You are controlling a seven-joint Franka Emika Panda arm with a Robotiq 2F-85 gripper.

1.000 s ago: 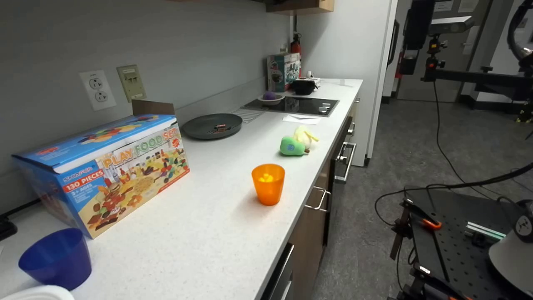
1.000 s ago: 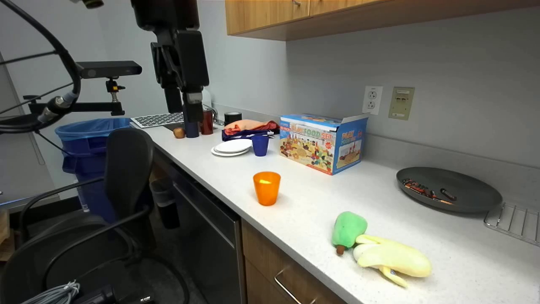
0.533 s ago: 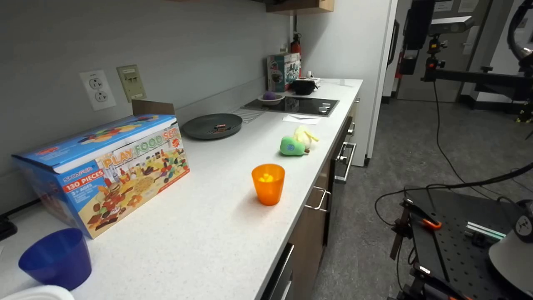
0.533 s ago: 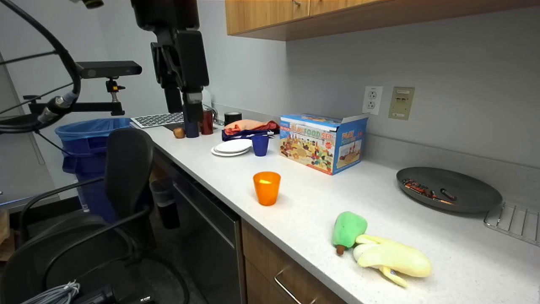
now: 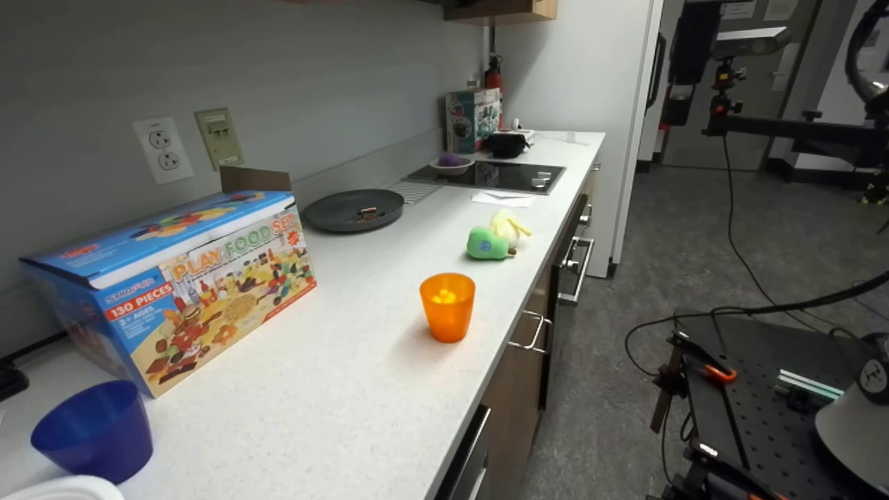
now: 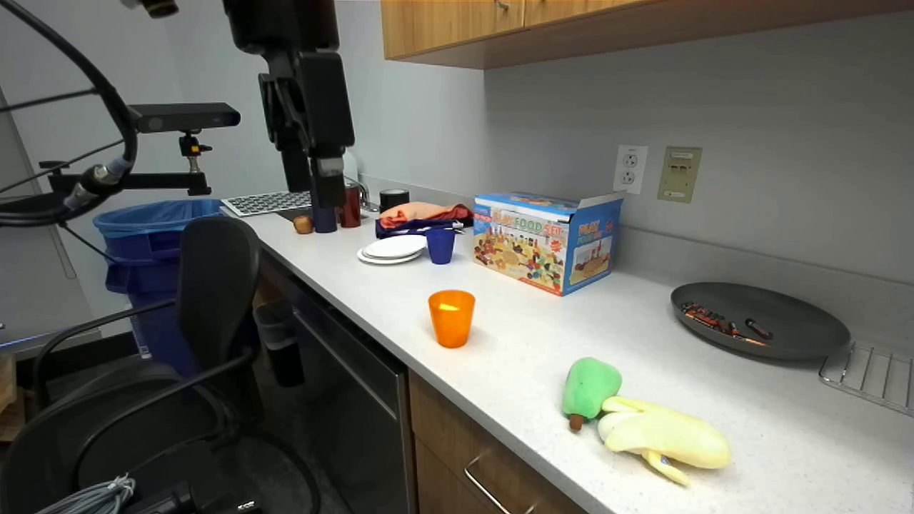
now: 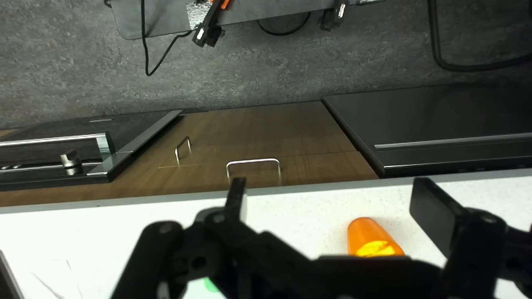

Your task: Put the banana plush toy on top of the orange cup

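hanging midair, the gripper (image 7: 331,193) has jaws spread. the orange cup (image 6: 452,325) and banana plush toy (image 6: 668,434) sit apart near the front edge of the counter (image 6: 528,350).

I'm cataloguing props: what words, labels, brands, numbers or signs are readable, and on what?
"PLAY FOOD SET": front and, seemingly, end of the blue, multicoloured cardboard box.
"130 PIECES": red strip on that front.
"3+ AGES": beneath the strip.
Too small or blurred: the apparent brand word and other lettering on that box; any print on the green-and-white cardboard box, beige wall plate and pale door notices.
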